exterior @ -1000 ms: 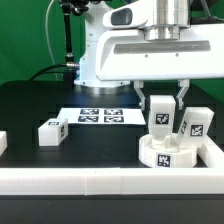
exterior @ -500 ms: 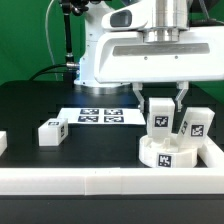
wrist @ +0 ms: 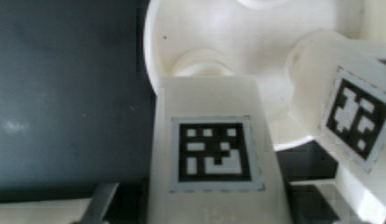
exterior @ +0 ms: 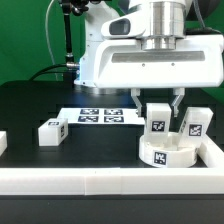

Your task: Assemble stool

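Here my end effector [exterior: 159,102] is clamped on an upright stool leg [exterior: 157,125], whose lower end meets the round seat disc [exterior: 172,155] directly beneath me. A second leg [exterior: 196,124] stands just beside mine on that disc. Well apart from me, near the marker board [exterior: 100,116], a third leg [exterior: 50,131] lies on the black counter [exterior: 30,105].

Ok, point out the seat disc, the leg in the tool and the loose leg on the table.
seat disc [exterior: 182,153]: exterior view, front wall of its rim.
held leg [exterior: 157,124]: exterior view, its tagged front face.
loose leg [exterior: 50,131]: exterior view, middle of its body.
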### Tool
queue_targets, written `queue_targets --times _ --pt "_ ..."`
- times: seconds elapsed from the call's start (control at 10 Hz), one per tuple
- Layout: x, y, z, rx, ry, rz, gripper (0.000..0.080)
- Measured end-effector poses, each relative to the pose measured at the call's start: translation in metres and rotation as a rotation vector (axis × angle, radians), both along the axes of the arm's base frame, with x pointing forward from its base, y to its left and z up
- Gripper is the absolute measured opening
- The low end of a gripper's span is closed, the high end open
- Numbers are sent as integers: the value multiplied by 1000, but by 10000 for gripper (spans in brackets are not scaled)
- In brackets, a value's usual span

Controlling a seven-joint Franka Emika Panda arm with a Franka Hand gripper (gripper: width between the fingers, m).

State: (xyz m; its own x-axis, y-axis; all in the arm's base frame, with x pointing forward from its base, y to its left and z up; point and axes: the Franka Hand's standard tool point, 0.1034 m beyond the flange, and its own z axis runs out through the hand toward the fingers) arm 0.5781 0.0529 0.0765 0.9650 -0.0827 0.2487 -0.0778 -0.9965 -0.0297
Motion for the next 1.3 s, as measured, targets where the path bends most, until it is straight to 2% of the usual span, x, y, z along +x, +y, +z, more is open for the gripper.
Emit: queue_targets --times 0.4,0.7,0.8,0.9,1.3 --pt "-3 0 -1 -10 -81 3 337" --pt "-3 0 -1 -10 -81 3 337" --pt "-3 0 -1 -10 -80 3 499" --pt "-3 -2 -1 -9 -69 4 607" --pt "-3 -2 12 0 -46 0 648"
